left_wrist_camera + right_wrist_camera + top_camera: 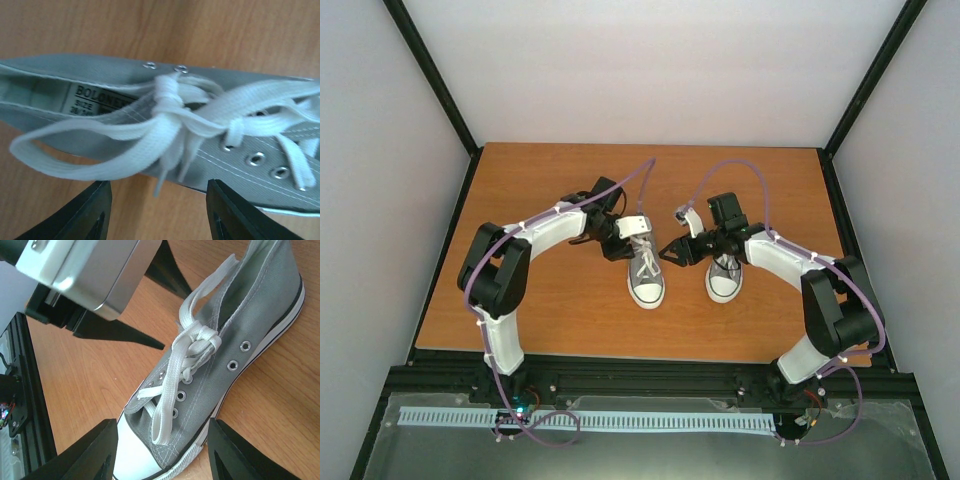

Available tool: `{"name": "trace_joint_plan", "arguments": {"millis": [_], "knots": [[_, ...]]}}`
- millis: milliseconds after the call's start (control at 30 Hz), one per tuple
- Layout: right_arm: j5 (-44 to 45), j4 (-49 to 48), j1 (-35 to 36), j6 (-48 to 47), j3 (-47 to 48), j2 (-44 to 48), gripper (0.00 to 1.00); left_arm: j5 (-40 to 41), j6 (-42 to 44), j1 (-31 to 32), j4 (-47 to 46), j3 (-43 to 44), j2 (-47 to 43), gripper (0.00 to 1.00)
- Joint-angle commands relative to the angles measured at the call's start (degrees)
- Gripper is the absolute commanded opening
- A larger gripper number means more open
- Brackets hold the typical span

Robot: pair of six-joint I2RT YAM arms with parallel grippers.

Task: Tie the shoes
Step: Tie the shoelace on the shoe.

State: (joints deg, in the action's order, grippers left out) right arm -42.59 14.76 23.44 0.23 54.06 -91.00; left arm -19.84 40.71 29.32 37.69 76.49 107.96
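The left shoe [646,280] and right shoe [724,282] stand side by side, a little apart, near the middle of the wooden surface [550,180], with their white toe caps toward the arm bases. On the left shoe, the white lace [260,100] is drawn into a knot [167,97] above the top eyelets. One flat loop [75,150] runs from it back along the shoe's side toward the heel, and a loose end hangs down. Inside the opening is a printed size label [97,97]. The right shoe's laces cannot be made out, as the right arm covers its upper part.

The left gripper [157,182] hangs just above the knot, fingers spread, pinching nothing. The right gripper [160,422] sits between the two shoes, turned toward the left shoe's toe end, also spread and holding nothing.
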Motion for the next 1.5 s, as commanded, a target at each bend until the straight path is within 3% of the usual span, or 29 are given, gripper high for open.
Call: {"name": "trace_joint_plan", "arguments": {"millis": [0, 233, 367, 567, 1467], "knots": [[-1.15, 0.08, -0.12, -0.33, 0.52, 1.40, 0.50, 3.22, -0.91, -0.05, -5.69, 0.32, 0.86, 0.55], [-1.93, -0.19, -0.06, -0.32, 0.58, 0.92, 0.47, -1.26, 0.73, 0.80, -3.05, 0.89, 1.63, 0.52], [-2.04, -0.09, -0.07, -0.45, 0.39, 0.91, 0.47, -0.98, 0.39, 1.52, -2.53, 1.40, 3.04, 0.36], [-2.20, -0.51, -0.06, -0.36, -0.35, 1.26, 0.46, 0.50, 1.37, 1.39, -1.44, 0.90, 1.64, 0.02], [-3.34, -2.40, -0.03, 1.24, -0.10, 0.12, 0.46, 3.14, 3.47, 0.30, 4.26, -6.53, -3.45, 0.01]]}}
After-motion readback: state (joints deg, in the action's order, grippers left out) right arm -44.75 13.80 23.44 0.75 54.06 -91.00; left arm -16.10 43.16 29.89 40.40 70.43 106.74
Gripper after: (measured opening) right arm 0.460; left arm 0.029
